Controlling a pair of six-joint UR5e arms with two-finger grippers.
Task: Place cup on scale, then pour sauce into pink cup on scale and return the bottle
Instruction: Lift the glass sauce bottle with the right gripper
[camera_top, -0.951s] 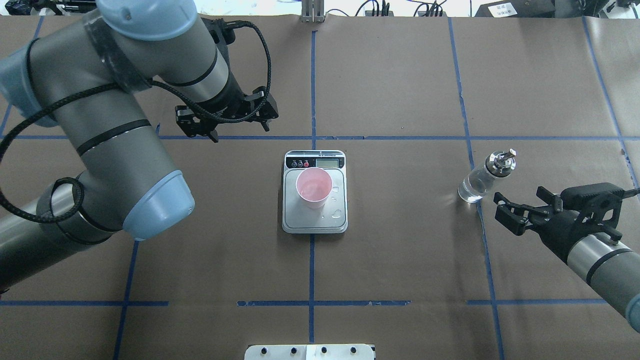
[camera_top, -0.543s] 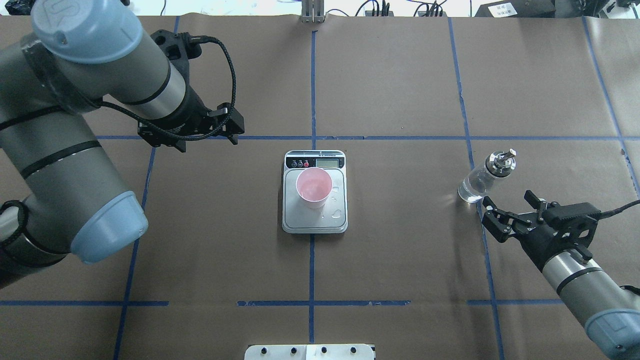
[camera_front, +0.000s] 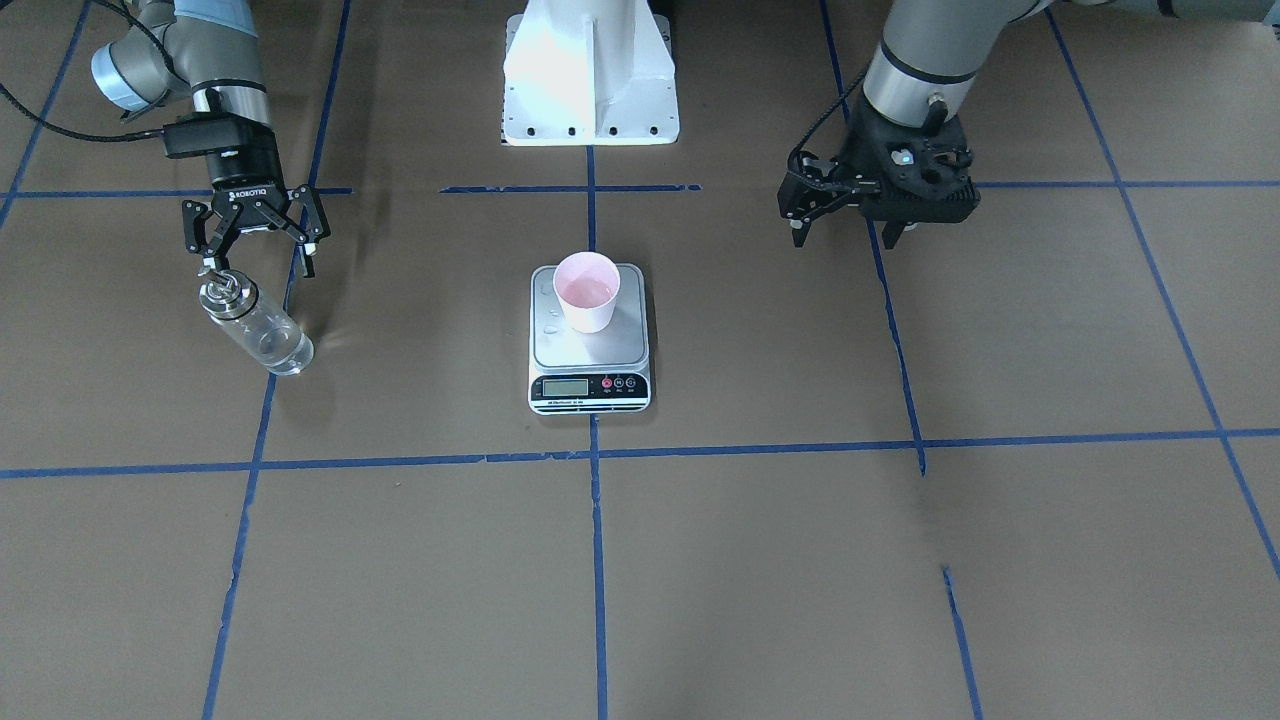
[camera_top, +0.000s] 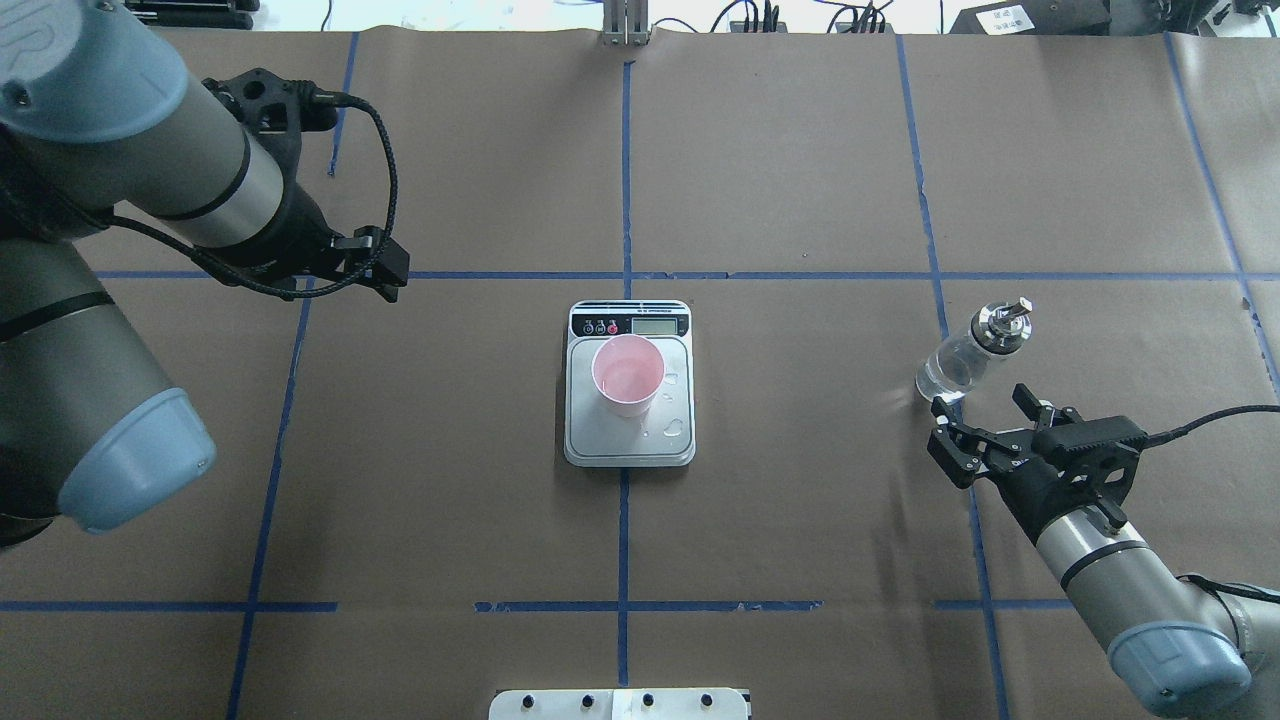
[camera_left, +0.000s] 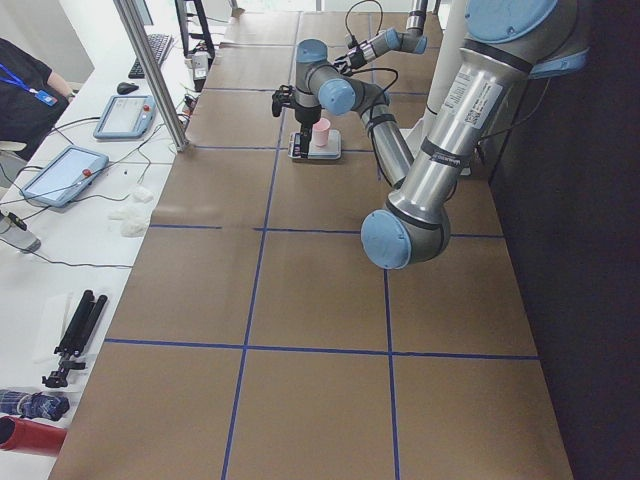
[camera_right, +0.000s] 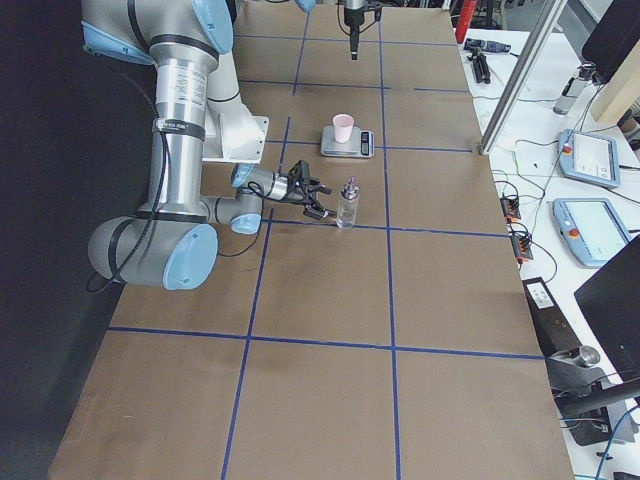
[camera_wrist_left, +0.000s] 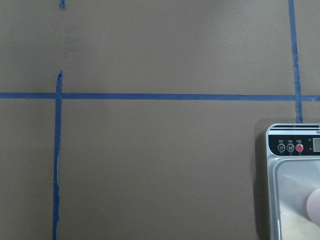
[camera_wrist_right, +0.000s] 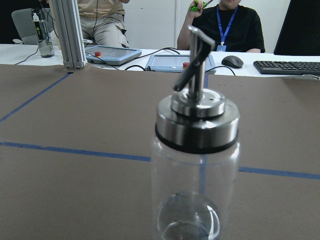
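The pink cup (camera_top: 628, 375) stands upright on the scale (camera_top: 680, 447), with a little clear liquid in it and some droplets on the steel platform. It also shows in the front view (camera_front: 587, 290). The glass bottle (camera_top: 968, 352) stands on the table at the right with clear sauce (camera_top: 938, 386) low in it. It fills the right wrist view (camera_wrist_right: 195, 170). My right gripper (camera_top: 980, 405) is open and empty just on the robot's side of the bottle, apart from it. My left gripper (camera_front: 843, 238) is open and empty, well to the left of the scale.
The scale's corner (camera_wrist_left: 295, 167) shows at the left wrist view's lower right. The robot's white base plate (camera_front: 590, 90) is at the near edge. An aluminium post (camera_top: 625, 25) stands at the far edge. Operators, tablets and a keyboard are beyond it.
My left arm has swung left, away from the scale. My right gripper has come down a little beside the bottle, staying open. Cup, scale and bottle have not moved.
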